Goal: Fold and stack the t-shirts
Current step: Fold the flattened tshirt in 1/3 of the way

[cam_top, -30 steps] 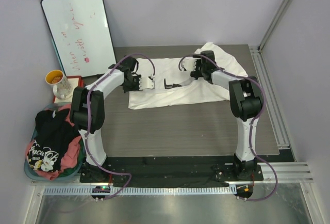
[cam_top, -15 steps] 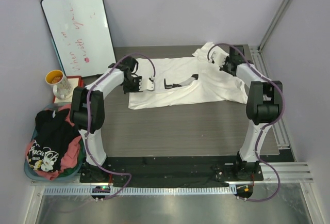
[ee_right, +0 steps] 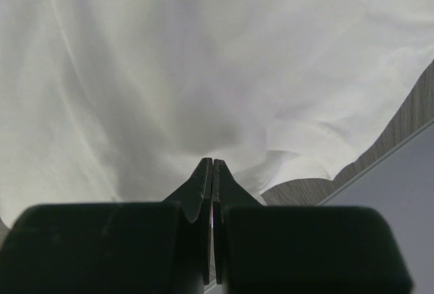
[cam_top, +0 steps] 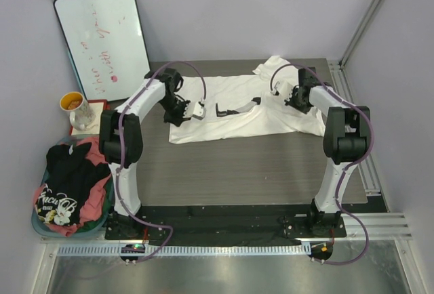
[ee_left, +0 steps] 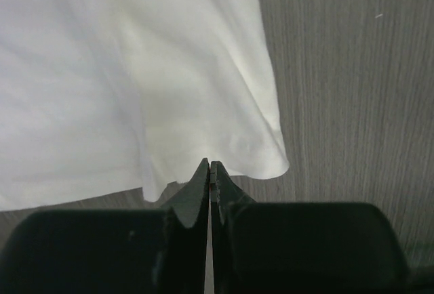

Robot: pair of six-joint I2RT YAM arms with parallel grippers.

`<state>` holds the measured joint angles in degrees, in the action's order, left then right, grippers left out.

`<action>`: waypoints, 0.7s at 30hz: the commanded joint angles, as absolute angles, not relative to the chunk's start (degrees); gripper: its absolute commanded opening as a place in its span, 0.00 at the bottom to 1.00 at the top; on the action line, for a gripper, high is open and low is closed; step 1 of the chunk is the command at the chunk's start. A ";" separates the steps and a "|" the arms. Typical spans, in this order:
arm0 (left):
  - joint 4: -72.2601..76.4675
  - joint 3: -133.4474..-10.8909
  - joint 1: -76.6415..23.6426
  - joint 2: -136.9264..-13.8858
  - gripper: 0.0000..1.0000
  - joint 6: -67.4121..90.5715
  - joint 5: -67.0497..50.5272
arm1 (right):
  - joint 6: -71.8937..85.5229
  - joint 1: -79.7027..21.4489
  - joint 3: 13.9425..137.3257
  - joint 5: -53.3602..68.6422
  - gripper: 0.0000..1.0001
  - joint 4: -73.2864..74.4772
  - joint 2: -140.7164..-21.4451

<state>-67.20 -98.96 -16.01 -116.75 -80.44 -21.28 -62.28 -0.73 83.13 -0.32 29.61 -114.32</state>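
At your far left, the teal-rimmed laundry basket (cam_top: 35,221) holds the black t-shirt (cam_top: 64,172) with pale lettering, heaped over the pink-red t-shirt (cam_top: 100,198). The white t-shirt (cam_top: 237,123) lies spread across the far half of the worktop (cam_top: 258,165), with its black chest graphic (cam_top: 234,109) showing near the middle. Your left gripper (ee_left: 210,166) sits at the shirt's left edge with its jaws pressed together above the hem, and the cloth lies loose below the tips. Your right gripper (ee_right: 212,164) is over the shirt's right part near the sleeve, likewise shut and empty above the white fabric – a strip of worktop shows just beyond it.
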 commanded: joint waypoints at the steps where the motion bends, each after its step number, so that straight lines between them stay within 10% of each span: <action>1: -76.54 -103.53 -16.08 -121.45 0.00 -83.32 -24.78 | -61.26 -0.79 83.15 1.05 0.03 31.64 -112.59; 21: -59.42 -99.14 -16.88 -121.29 0.00 -76.20 -19.69 | -61.08 -0.70 80.95 0.79 0.03 31.82 -114.52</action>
<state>-61.41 -99.50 -16.93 -124.99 -76.79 -19.25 -61.71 -0.69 81.10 0.58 31.79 -114.48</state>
